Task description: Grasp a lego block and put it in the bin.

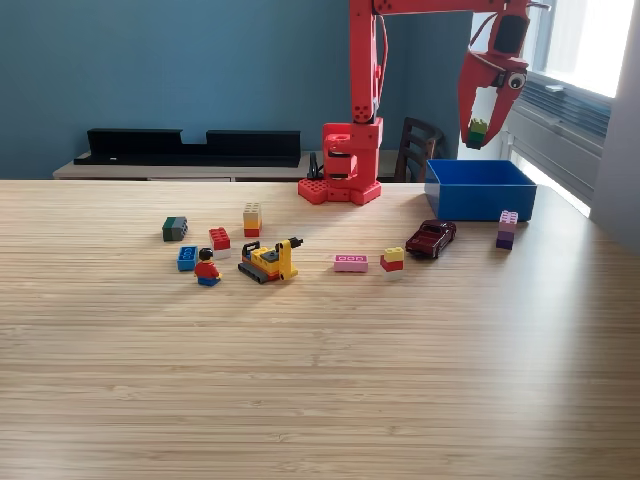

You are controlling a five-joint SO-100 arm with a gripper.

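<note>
My red gripper (478, 128) hangs high at the exterior view's right, above the blue bin (480, 190), shut on a small green and yellow lego block (478, 130). The bin is an open rectangular blue box at the table's far right, its inside looks bare from here. Loose lego pieces lie across the table's middle: a dark green block (174, 228), a red block (220, 239), a blue block (187, 258), a tan and red stack (252, 219), a pink block (350, 263), a yellow and red block (392, 260) and a purple stack (507, 230).
The red arm base (342, 165) stands on a studded plate at the table's far edge. A lego figure (207, 267), a yellow toy digger (271, 261) and a dark red toy car (431, 237) sit among the blocks. A chair (416, 148) and a black shelf (190, 146) stand behind.
</note>
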